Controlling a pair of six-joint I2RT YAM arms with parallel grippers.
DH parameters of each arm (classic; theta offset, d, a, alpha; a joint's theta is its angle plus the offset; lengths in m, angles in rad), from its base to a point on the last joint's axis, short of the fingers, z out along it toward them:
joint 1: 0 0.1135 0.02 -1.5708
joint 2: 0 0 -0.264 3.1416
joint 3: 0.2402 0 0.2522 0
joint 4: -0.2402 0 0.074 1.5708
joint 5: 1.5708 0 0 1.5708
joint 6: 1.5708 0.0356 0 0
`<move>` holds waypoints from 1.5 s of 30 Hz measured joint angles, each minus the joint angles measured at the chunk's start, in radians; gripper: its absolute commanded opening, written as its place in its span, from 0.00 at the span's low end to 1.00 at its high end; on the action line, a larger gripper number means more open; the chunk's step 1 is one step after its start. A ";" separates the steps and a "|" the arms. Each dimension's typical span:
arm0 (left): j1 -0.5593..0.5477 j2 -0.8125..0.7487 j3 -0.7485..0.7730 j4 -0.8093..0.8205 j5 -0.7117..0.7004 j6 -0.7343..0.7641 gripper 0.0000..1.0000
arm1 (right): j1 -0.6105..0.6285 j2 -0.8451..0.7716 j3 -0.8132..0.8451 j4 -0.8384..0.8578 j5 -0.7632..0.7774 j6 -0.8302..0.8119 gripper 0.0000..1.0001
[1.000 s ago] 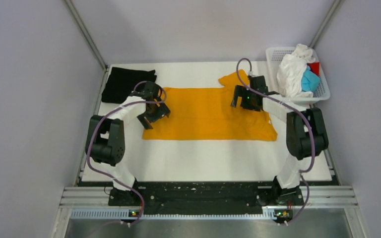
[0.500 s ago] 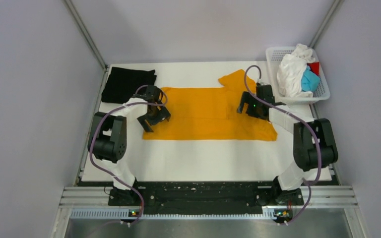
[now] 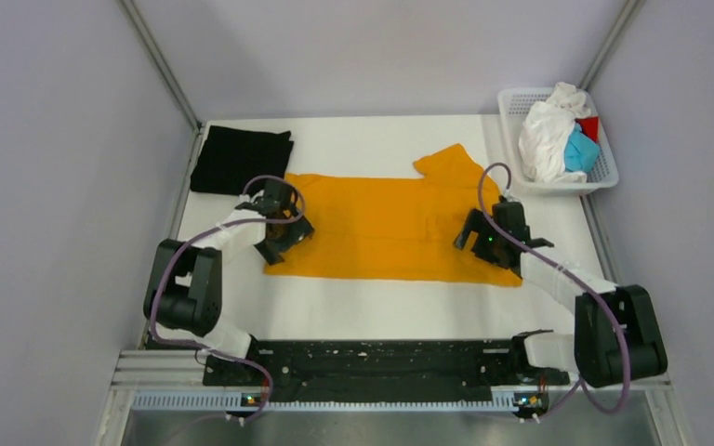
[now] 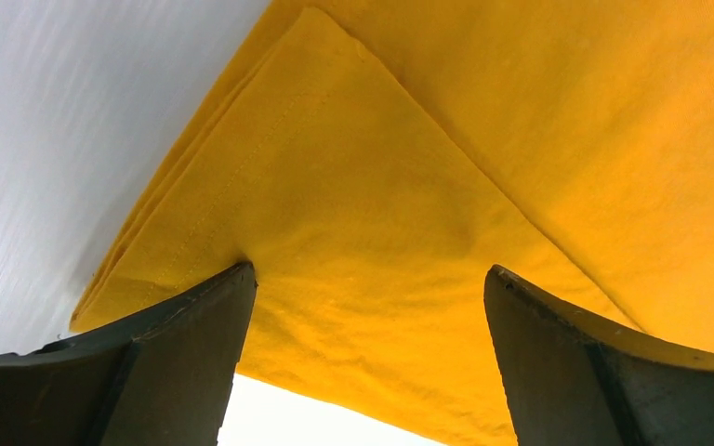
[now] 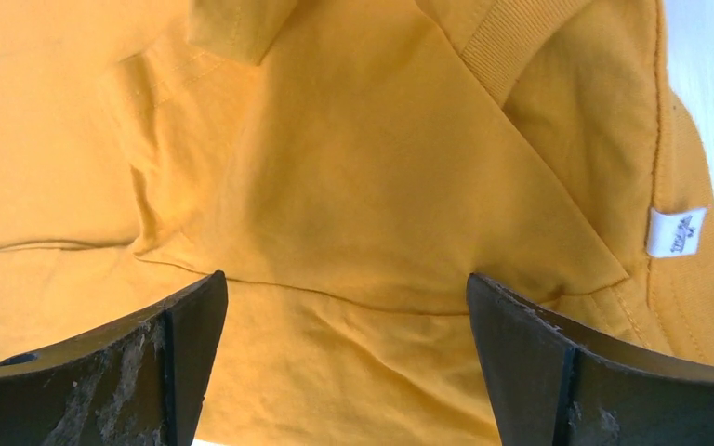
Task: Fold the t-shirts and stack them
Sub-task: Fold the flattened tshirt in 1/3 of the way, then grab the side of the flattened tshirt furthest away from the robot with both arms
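Note:
An orange-yellow t-shirt (image 3: 381, 223) lies flat on the white table, folded lengthwise, one sleeve sticking out at the far right. My left gripper (image 3: 277, 243) stands open over its near left corner (image 4: 353, 232), fingers low on the cloth with nothing between them. Over the near right corner, by the collar and its white label (image 5: 675, 230), my right gripper (image 3: 485, 253) is open too (image 5: 344, 307). A folded black t-shirt (image 3: 240, 159) lies at the far left. White (image 3: 545, 139), light blue (image 3: 578, 150) and red (image 3: 589, 126) t-shirts are piled in the basket.
The white plastic mesh basket (image 3: 608, 174) stands at the far right corner. Grey walls enclose the table on three sides. A black rail (image 3: 381, 358) carrying both arm bases runs along the near edge.
Both grippers have moved toward the near edge of the orange-yellow shirt and come down low, the right arm drawing back. The far right sleeve now shows fully. Both stay open.

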 measured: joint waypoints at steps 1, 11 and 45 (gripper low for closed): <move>0.000 -0.025 -0.026 -0.002 0.004 -0.008 0.99 | 0.000 -0.027 -0.012 -0.029 0.000 0.010 0.99; -0.002 -0.274 -0.237 -0.143 0.064 -0.110 0.99 | 0.000 -0.225 -0.046 -0.438 -0.012 0.105 0.99; 0.162 0.430 0.607 -0.220 -0.073 0.190 0.53 | 0.002 0.295 0.509 0.072 0.012 -0.069 0.99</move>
